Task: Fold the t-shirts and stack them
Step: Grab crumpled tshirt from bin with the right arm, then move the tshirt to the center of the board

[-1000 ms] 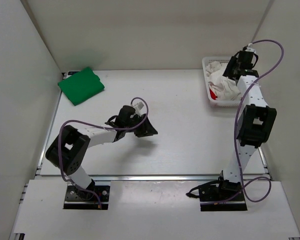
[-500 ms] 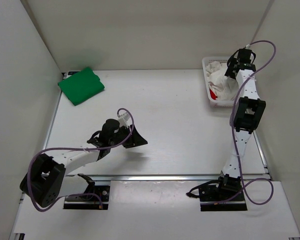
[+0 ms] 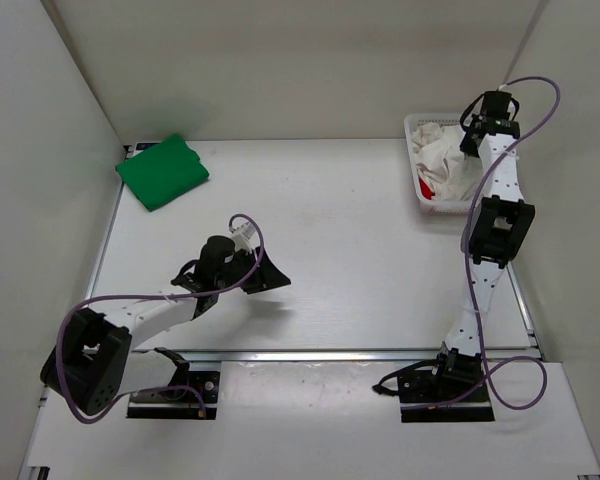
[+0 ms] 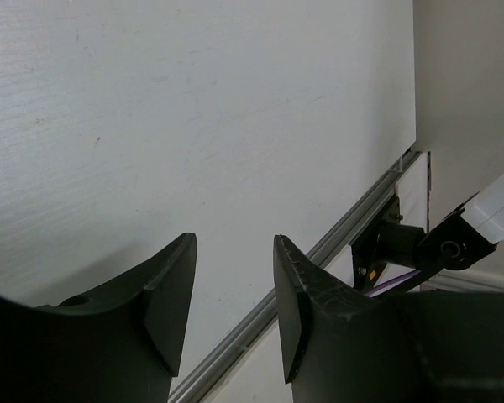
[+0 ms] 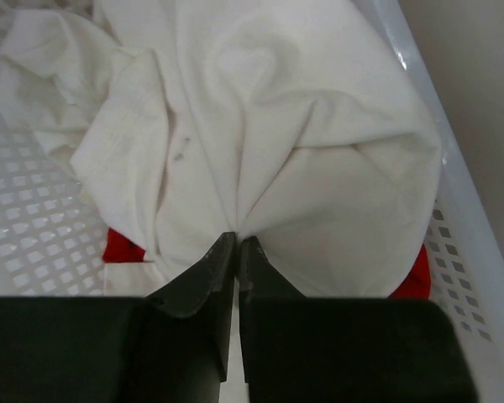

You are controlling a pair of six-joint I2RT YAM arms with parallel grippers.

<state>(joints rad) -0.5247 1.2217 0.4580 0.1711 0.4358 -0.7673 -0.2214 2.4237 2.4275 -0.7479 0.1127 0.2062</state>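
A folded green t-shirt (image 3: 162,171) lies at the table's far left corner. In the white mesh basket (image 3: 416,128) at the far right a crumpled white t-shirt (image 3: 446,164) (image 5: 260,126) lies over a red t-shirt (image 3: 429,187) (image 5: 122,247), of which only small patches show. My right gripper (image 3: 468,148) (image 5: 238,239) is down in the basket, shut on a pinched fold of the white t-shirt. My left gripper (image 3: 267,273) (image 4: 235,252) hovers low over the bare table near the front left, its fingers apart with nothing between them.
Light walls enclose the table on the left, back and right. A metal rail (image 4: 353,220) runs along the table's near edge. The right arm's base (image 4: 420,248) shows in the left wrist view. The basket's right wall (image 5: 470,210) stands close beside the right gripper.
The right gripper has closed on the white t-shirt in the basket. The left arm drew back toward the front left earlier and has since barely moved.
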